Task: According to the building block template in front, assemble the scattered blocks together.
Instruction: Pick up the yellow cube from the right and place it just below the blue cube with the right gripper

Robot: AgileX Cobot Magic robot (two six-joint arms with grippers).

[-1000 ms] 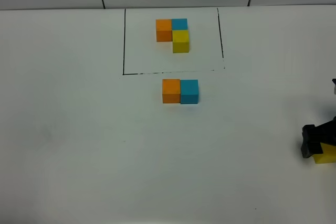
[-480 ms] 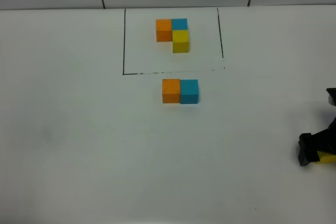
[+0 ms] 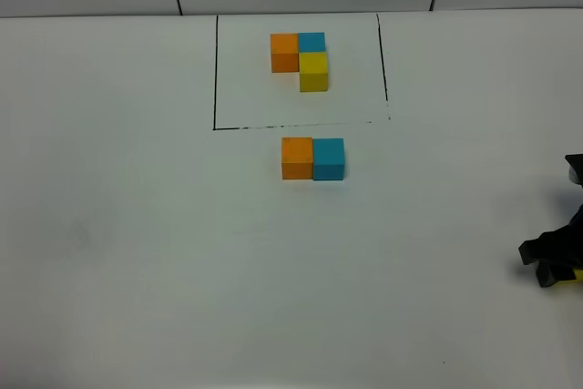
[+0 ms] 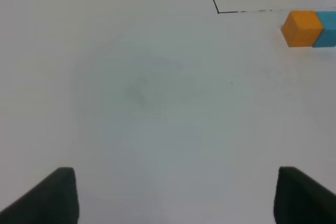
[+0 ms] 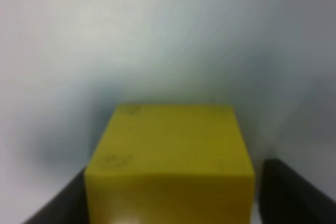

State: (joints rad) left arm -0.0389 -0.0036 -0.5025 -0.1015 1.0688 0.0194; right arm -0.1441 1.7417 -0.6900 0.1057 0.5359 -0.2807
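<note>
Left gripper (image 4: 178,198): the jaws are spread wide, with nothing between them. It hangs over bare white table (image 3: 137,225), to the left of the block group.

Building block template (image 3: 305,61): a black-lined rectangle at the far centre of the table. It frames three joined cubes in an L shape: orange on the left, blue on the right, yellow in front of the blue.

Orange block (image 3: 297,158) and blue block (image 3: 329,158): both sit just outside the near line of the frame. They touch side by side, orange on the left, blue on the right.

Right gripper (image 5: 176,198): located at the right edge of the table, well apart from the other blocks. One finger stands on each side of the yellow block (image 5: 170,150). The wrist view is blurred, so I cannot tell whether the fingers clamp the block.
</note>
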